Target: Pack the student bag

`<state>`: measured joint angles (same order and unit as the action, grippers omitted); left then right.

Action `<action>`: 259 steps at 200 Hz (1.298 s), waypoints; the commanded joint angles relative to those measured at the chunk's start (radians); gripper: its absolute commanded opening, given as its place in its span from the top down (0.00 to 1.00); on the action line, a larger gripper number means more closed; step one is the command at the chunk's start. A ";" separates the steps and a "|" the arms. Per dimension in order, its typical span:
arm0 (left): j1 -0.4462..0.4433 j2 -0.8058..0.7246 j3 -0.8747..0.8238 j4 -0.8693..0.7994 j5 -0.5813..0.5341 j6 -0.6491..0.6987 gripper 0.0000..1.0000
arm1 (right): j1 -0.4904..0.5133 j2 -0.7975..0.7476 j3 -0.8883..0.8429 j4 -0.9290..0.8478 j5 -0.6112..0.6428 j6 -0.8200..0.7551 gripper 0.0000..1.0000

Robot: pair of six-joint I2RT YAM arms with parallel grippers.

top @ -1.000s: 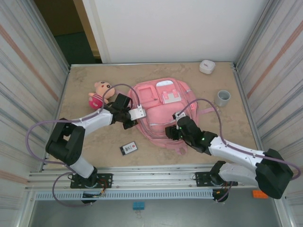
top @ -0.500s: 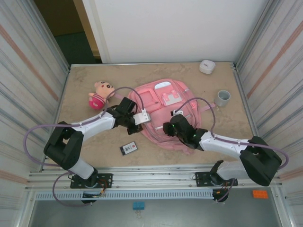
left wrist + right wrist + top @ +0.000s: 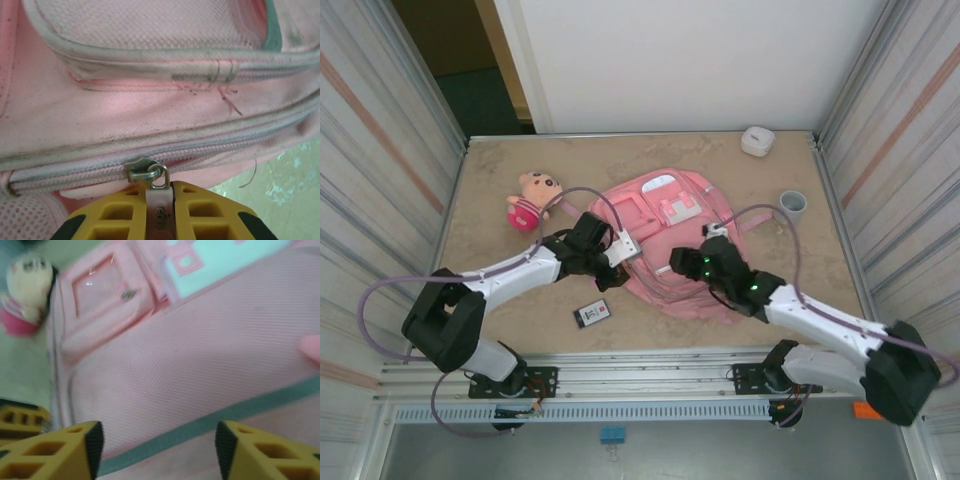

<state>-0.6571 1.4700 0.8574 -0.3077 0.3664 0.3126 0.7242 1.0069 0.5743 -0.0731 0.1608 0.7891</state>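
Note:
The pink student bag [image 3: 665, 215] lies flat in the middle of the table. My left gripper [image 3: 625, 248] is at the bag's left edge, shut on the white zipper pull [image 3: 161, 210]. The pull hangs from a metal slider [image 3: 142, 169] on a long zip across the pink fabric [image 3: 150, 110]. My right gripper [image 3: 682, 265] hovers over the bag's near part. In the right wrist view its yellow fingers [image 3: 75, 450] stand wide apart above pink mesh [image 3: 190, 360] and a teal trim strip [image 3: 200, 425], with nothing between them.
A plush doll [image 3: 530, 200] in a pink dress lies left of the bag, also in the right wrist view [image 3: 27, 290]. A small white card with a black end [image 3: 592, 314] lies near the front edge. A grey cup [image 3: 792, 205] and a white case [image 3: 757, 140] stand at the right back.
My right gripper has opened and moved a little toward the back over the bag. The left gripper has slid right along the bag's edge, still gripping the zipper pull.

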 commanded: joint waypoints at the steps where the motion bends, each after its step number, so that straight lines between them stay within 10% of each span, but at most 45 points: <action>1: -0.009 -0.058 -0.018 0.090 0.013 -0.207 0.90 | -0.143 -0.119 -0.015 -0.171 -0.258 0.179 0.36; 67: -0.010 -0.076 -0.100 0.181 0.054 -0.449 0.90 | -0.091 -0.165 -0.140 -0.076 -0.333 0.300 0.49; 259: -0.213 0.070 -0.096 0.336 0.310 -0.523 0.83 | -0.021 0.226 -0.068 0.312 -0.240 0.419 0.76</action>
<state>-0.8009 1.5322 0.7269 -0.0463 0.5137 -0.2302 0.6956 1.2133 0.4347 0.1017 -0.0780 1.2118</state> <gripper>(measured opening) 0.161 0.250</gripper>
